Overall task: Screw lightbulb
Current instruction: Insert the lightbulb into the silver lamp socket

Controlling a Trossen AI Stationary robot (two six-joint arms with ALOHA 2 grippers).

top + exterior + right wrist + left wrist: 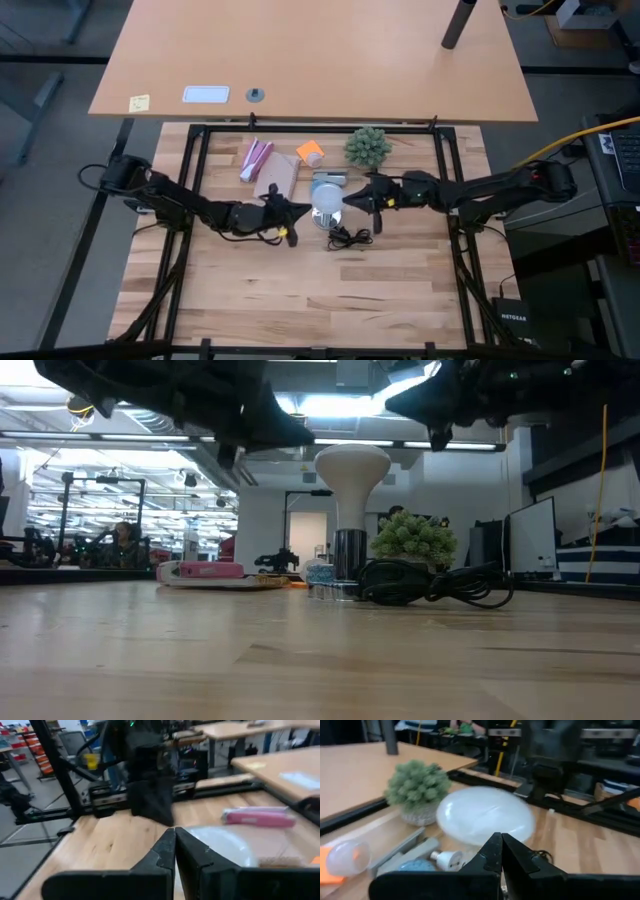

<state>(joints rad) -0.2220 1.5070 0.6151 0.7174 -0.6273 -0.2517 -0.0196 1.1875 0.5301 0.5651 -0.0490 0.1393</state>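
One lightbulb (pixel 327 197), one spiky green plant (pixel 367 146), one pink box (pixel 255 159), two pincers (pixel 300 209) (pixel 352 198)

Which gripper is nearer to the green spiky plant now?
The right gripper is nearer; it hovers just below the green spiky plant in the high view. The left gripper sits farther away, beyond the lightbulb.

Bright ceiling lights (pixel 330 405) glare in the low view; both wrist views blur at their edges.

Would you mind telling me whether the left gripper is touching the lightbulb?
Apart. In the low view the left gripper, shut, hangs beside the lightbulb, with bright background showing between its tip and the bulb's globe.
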